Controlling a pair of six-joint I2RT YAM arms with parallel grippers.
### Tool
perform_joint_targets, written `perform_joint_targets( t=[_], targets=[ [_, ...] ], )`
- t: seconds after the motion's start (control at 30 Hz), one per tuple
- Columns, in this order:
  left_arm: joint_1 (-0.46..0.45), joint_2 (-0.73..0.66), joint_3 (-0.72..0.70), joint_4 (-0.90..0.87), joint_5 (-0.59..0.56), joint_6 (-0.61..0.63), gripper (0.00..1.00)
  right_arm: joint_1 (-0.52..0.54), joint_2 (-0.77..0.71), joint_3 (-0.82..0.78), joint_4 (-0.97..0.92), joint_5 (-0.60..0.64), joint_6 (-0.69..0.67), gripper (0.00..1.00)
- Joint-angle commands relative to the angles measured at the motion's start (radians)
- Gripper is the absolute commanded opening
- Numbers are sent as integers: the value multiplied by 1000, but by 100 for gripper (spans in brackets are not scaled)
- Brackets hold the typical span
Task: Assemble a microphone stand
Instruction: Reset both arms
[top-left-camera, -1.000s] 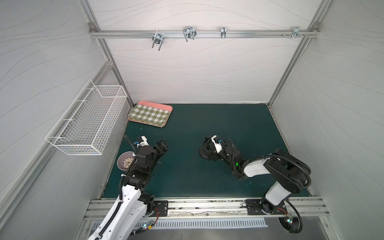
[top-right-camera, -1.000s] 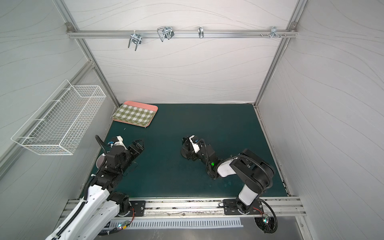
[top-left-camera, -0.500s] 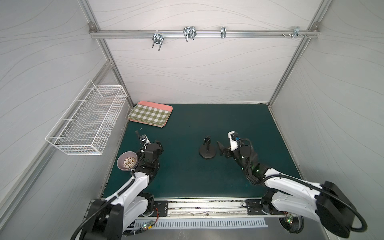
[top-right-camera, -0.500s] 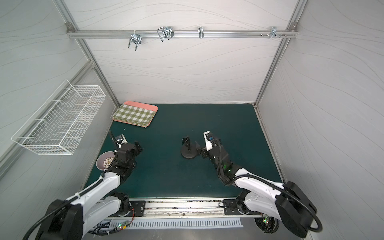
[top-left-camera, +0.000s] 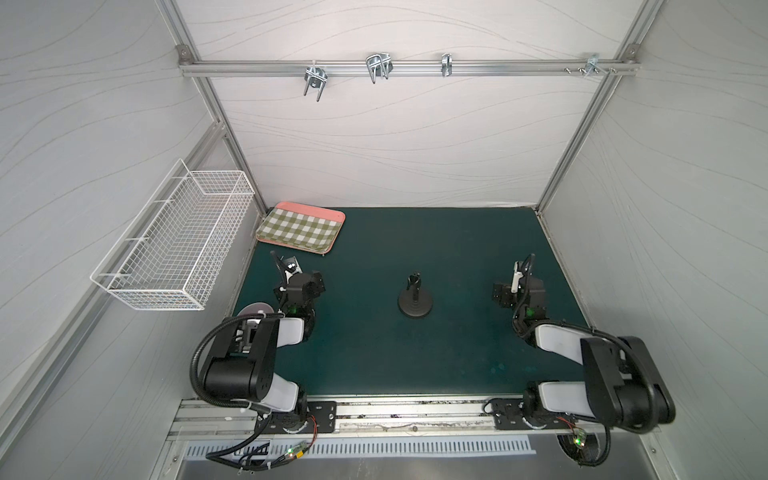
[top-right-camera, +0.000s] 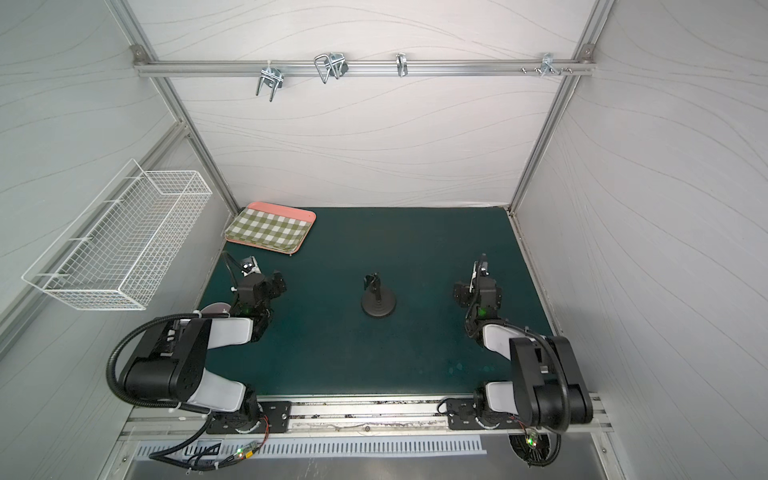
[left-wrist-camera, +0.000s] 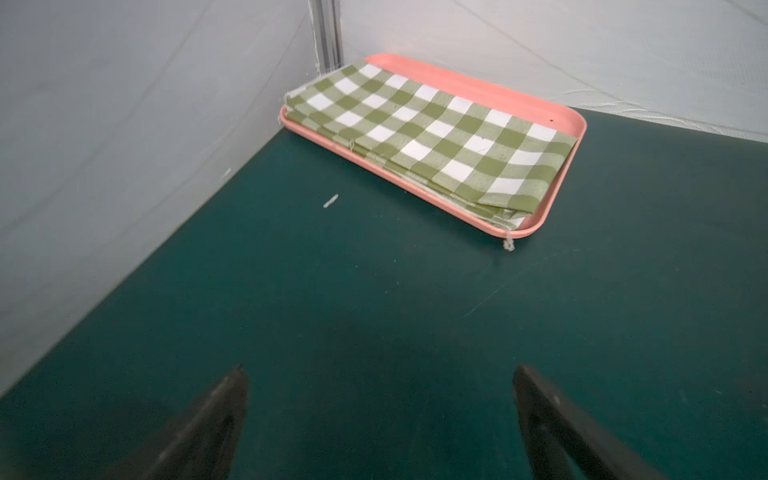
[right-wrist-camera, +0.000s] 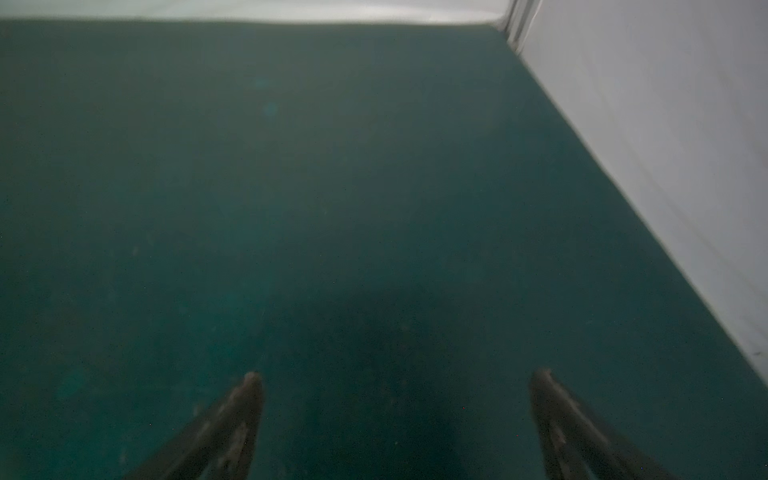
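Observation:
The microphone stand (top-left-camera: 414, 300) (top-right-camera: 378, 302) stands upright in the middle of the green mat in both top views, its thin rod with the clip (top-left-camera: 414, 282) set in the round black base (top-left-camera: 415, 309); nothing touches it. My left gripper (top-left-camera: 312, 280) (top-right-camera: 275, 285) is far to its left, and the left wrist view shows this gripper (left-wrist-camera: 380, 374) open over bare mat. My right gripper (top-left-camera: 502, 291) (top-right-camera: 462, 296) is far to its right, and the right wrist view shows it (right-wrist-camera: 399, 378) open and empty too. Neither wrist view shows the stand.
A pink tray (top-left-camera: 316, 206) (left-wrist-camera: 478, 89) with a folded green checked cloth (left-wrist-camera: 432, 133) lies at the back left corner. A white wire basket (top-left-camera: 174, 245) hangs on the left wall. A small bowl (top-left-camera: 255, 309) is partly hidden behind my left arm. Metal hooks (top-left-camera: 376, 68) hang overhead.
My right gripper has left the stand and drawn back to the right side. The left arm has folded back at the left and its jaws have spread wider. The stand stays upright.

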Motion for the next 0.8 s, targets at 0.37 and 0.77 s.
perform_joint_targets(
  t=[0.37,0.77],
  targets=[
    [10,13,42,60,91,42,100,36,213,68,323,-30,-37,99],
    [6,19,55,47,98,52,100,31,209,72,312,-37,-32,99]
  ],
)
